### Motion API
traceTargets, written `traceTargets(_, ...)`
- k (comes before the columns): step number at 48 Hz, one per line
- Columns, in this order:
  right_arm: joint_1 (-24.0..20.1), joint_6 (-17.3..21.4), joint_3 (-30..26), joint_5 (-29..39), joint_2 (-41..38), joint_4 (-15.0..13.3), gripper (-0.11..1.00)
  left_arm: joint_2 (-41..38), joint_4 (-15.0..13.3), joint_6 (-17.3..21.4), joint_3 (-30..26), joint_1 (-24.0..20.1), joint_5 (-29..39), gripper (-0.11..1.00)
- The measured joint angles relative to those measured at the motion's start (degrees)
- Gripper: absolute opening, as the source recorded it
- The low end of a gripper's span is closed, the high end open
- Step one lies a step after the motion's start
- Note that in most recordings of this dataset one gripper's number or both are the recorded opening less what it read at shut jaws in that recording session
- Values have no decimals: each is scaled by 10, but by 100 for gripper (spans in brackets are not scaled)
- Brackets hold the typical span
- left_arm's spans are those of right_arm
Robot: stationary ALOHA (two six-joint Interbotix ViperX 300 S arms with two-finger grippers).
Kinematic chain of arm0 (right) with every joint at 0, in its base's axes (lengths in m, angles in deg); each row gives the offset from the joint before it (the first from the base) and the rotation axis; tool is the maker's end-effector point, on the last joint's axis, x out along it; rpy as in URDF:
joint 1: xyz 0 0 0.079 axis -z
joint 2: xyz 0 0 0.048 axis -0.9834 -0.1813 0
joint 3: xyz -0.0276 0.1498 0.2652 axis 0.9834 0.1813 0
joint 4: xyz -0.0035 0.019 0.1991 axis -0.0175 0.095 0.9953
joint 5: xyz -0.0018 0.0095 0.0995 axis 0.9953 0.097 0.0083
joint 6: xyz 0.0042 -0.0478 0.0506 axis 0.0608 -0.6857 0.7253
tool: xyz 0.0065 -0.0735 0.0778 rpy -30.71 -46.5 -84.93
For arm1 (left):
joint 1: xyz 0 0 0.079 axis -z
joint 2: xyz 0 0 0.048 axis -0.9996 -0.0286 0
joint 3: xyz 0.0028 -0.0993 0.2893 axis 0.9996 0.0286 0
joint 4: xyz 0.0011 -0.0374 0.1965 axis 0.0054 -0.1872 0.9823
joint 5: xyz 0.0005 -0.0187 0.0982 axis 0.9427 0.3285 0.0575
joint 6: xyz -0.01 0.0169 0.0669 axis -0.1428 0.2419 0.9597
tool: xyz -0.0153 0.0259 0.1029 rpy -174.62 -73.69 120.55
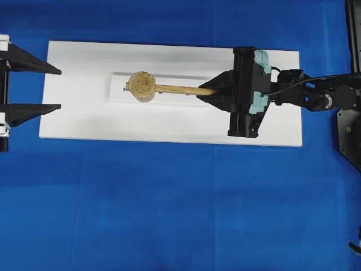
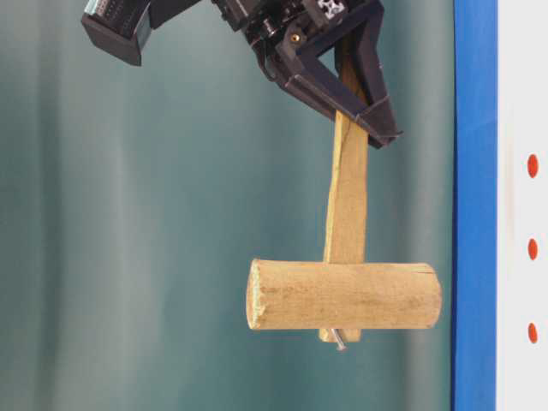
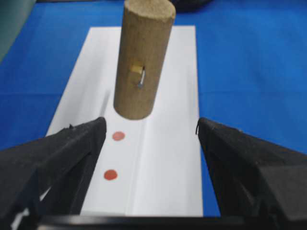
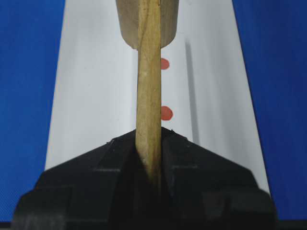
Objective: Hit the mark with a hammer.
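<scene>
Two grippers share the white board (image 1: pixel 169 127) from overhead; the right gripper (image 1: pixel 210 90) is clamped on the handle's end of the hammer (image 1: pixel 142 86), its head over the board's raised middle strip, while the left gripper (image 1: pixel 59 88) waits wide and empty at the left edge. At table level the hammer (image 2: pixel 344 295) hangs clear of the board, red marks (image 2: pixel 533 249) beside it; a small nail juts from the head. The left wrist view shows the head (image 3: pixel 144 57) poised above two marks (image 3: pixel 118 136). The right wrist view shows fingers pinching the flat handle (image 4: pixel 149 86); stiff, light wood, head-heavy, so a far-end grip likely swings well but may twist.
</scene>
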Motion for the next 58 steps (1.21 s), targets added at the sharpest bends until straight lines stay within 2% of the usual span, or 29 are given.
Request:
traceTargets(22,48,1,-25,-4,-22,4,2,-1,0,1,2,-1,2,74)
traceTargets(46,49,0,-84,8,-73,9,2,-1,0,0,3,-1,2,74)
traceTargets(58,47,11,-84,26,-115,37,2,-1,0,0,3,-1,1,74)
